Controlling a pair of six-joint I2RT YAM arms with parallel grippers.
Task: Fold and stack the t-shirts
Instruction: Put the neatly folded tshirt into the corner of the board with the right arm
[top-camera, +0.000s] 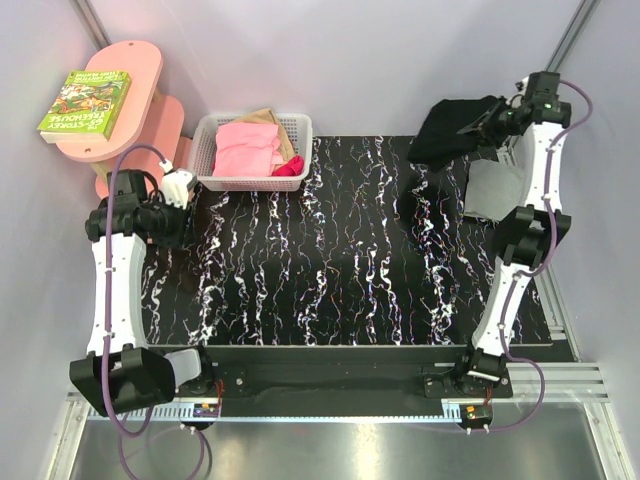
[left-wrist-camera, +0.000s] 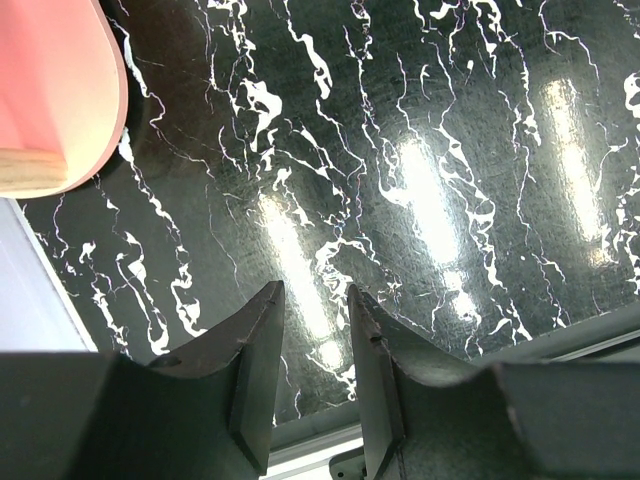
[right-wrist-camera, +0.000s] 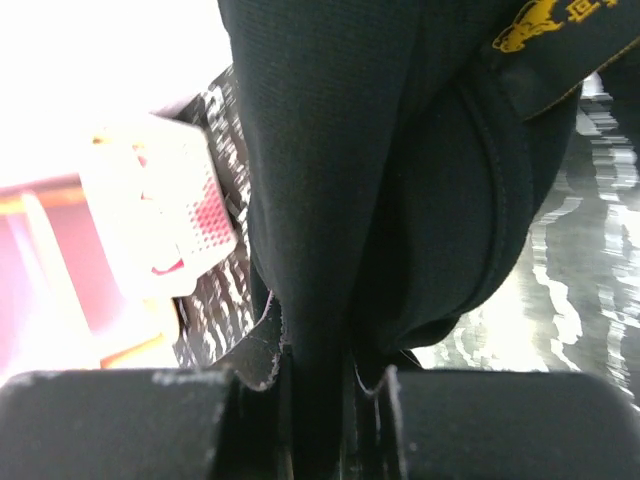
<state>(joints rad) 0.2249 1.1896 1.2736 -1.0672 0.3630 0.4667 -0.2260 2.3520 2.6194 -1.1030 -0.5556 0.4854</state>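
Cloth of black t-shirt, limp and light, hangs bunched at far right of counter, right end effector clamped on it, left end effector apart, empty; shoulders judged the best hold.

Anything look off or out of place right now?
Nothing is spilled or damaged. The black shirt hangs bunched from the right fingers over the far right corner, already folded. The grey shirt lies near the right edge of the table.
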